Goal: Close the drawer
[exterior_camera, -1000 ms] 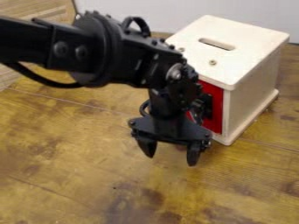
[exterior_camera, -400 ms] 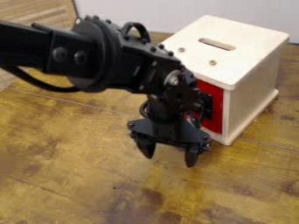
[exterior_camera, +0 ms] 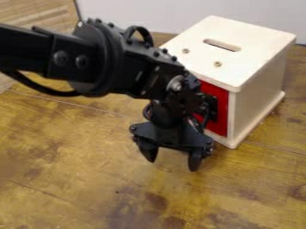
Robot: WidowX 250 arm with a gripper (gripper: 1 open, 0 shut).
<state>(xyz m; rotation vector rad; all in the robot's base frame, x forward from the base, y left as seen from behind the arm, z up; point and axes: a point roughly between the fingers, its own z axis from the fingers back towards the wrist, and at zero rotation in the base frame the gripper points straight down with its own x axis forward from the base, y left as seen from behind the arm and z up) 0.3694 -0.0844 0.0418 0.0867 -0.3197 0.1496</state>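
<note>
Camera view: the drawer (exterior_camera: 216, 100) is sitting in the front of the cream-white cabinet (exterior_camera: 245, 54), its red face showing only in part behind the black arm (exterior_camera: 114, 55). Its handle is hiding among the dark parts of the wrist, so I cannot tell exactly where the loop is lying. How far the drawer is standing out is also hard to tell; no pale interior is showing past the arm, which is suggesting, as a judgement, that it is shut or nearly so.

From the pincer (exterior_camera: 171, 157), the drawer is lying up and to the right in the picture, just beside it, with the cabinet body running on behind the red face. The face's long edge is slanting away along the cabinet's front, and the way in is leading roughly rightward and upward from the pincer. The single arm is reaching in from the upper left, on the drawer's front side, which is the side a closing push is needing. The pincer is pointing down with its two fingertips spread apart, released, grasping nothing.

If any gap is remaining, the coming move is calling for a steady push toward the cabinet, square to the red face. Pushing off-centre is risking a jammed drawer or a cabinet skidding on the wooden table (exterior_camera: 72, 179).
</note>
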